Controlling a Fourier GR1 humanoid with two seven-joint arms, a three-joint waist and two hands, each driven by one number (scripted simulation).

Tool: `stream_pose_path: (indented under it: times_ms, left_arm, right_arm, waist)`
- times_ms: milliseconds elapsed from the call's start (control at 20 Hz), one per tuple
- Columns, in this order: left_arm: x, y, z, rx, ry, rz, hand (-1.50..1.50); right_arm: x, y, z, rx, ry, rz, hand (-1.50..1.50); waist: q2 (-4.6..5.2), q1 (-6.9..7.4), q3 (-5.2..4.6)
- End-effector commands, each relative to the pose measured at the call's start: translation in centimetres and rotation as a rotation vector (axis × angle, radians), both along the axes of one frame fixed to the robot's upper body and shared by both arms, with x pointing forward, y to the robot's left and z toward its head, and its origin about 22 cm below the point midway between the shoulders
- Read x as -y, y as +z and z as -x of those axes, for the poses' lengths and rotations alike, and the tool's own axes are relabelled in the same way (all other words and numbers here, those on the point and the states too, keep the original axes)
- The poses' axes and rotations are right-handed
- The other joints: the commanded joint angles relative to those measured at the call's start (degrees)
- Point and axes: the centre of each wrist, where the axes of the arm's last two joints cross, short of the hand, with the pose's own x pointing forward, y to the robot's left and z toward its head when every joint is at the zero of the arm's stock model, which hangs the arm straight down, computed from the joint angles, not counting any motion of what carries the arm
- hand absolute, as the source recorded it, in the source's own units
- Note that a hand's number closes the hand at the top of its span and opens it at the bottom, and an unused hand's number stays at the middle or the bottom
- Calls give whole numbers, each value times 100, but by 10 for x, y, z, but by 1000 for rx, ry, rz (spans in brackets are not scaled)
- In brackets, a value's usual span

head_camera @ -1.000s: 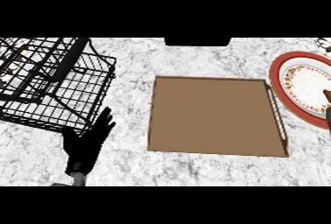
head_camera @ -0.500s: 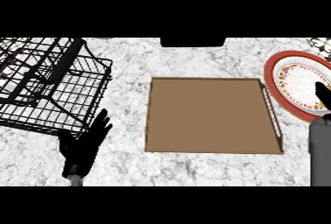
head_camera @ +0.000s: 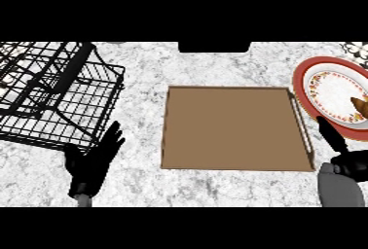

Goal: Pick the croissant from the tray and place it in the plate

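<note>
- The left hand (head_camera: 92, 163) rested open, fingers straight, at the lower left, just beside the black wire basket (head_camera: 54, 92).
- The right hand (head_camera: 343, 154) showed at the lower right, one finger straight toward the plate (head_camera: 310, 78), nothing held.
- The brown tray (head_camera: 233, 129) lay between the basket and the plate.
- The croissant (head_camera: 359, 105) sat in the plate, at the right edge.

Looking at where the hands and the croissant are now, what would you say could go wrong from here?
The croissant lies on the plate at the view's right edge, partly cut off, so whether it sits fully inside cannot be confirmed. The right hand points its fingers close to the plate's rim beside the tray; a careless move might nudge the plate. The left hand rests open just below the wire basket and could catch it if raised.
</note>
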Motion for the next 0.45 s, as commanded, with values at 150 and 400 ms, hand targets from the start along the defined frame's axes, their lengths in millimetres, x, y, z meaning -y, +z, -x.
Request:
stream_pose_path:
  times_ms: [150,400]
  left_arm:
    - [-8,5,-7,-46,27,-36,0]
    - [0,5,-12,-48,37,-30,0]
  right_arm:
    - [-39,-17,10,-54,4,-7,-150]
    - [-48,-18,21,-30,-12,-39,-150]
  waist:
    - [61,46,-32]
    - [63,39,-28]
